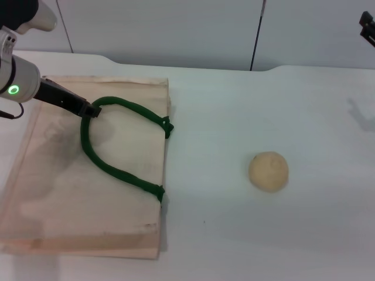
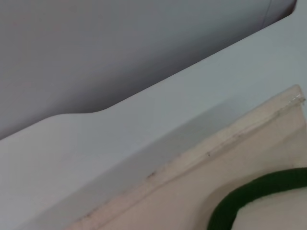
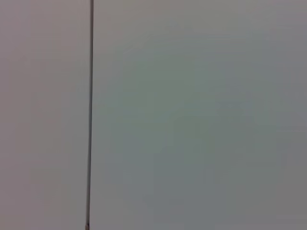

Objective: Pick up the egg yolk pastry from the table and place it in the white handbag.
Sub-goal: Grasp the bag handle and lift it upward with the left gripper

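Observation:
The egg yolk pastry (image 1: 268,171), a small round pale yellow-beige ball, sits alone on the white table right of centre. The white handbag (image 1: 70,199) lies flat on the left, its dark green rope handle (image 1: 114,167) looping over it. My left gripper (image 1: 89,109) reaches in from the left, with its dark fingers part open at the top of that handle loop. The left wrist view shows the bag's far edge (image 2: 201,153) and a piece of the handle (image 2: 249,195). Only a dark tip of my right gripper (image 1: 368,26) shows at the top right edge, far from the pastry.
The white table (image 1: 234,105) spreads between bag and pastry, with its back edge against a grey panelled wall (image 1: 176,29). The right wrist view shows only that wall (image 3: 192,115) with one dark seam (image 3: 90,115).

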Robot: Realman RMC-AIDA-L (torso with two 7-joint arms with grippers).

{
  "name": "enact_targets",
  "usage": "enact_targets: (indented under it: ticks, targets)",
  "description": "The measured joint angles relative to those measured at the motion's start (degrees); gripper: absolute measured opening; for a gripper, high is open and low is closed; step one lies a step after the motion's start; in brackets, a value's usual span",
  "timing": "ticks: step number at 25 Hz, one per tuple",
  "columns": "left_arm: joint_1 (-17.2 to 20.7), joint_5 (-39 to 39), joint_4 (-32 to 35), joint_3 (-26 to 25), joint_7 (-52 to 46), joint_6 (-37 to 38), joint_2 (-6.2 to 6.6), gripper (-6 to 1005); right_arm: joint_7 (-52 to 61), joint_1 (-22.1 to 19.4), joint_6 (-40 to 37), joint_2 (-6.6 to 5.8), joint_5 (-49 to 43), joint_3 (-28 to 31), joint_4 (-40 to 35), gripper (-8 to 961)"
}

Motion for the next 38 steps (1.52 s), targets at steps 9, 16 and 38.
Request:
enact_targets:
  ticks: [9,16,38]
  targets:
    - [0.1,-0.4,-0.4,0.3,0.4,1.4,-0.10,361,0.0,0.2,0.5,0.09,0.0,-0.1,0.0,760]
    - [-0.3,-0.5,-2.3,0.3,0.5,2.1,-0.02,358,0.0,0.2,0.8,0.19,0.0,-0.1,0.0,760]
    - [-0.4,0.0,-5.8,0.3,0.5,6.7,-0.07,362,0.7,-0.1,2.4,0.09,0.0,-0.3,0.0,759]
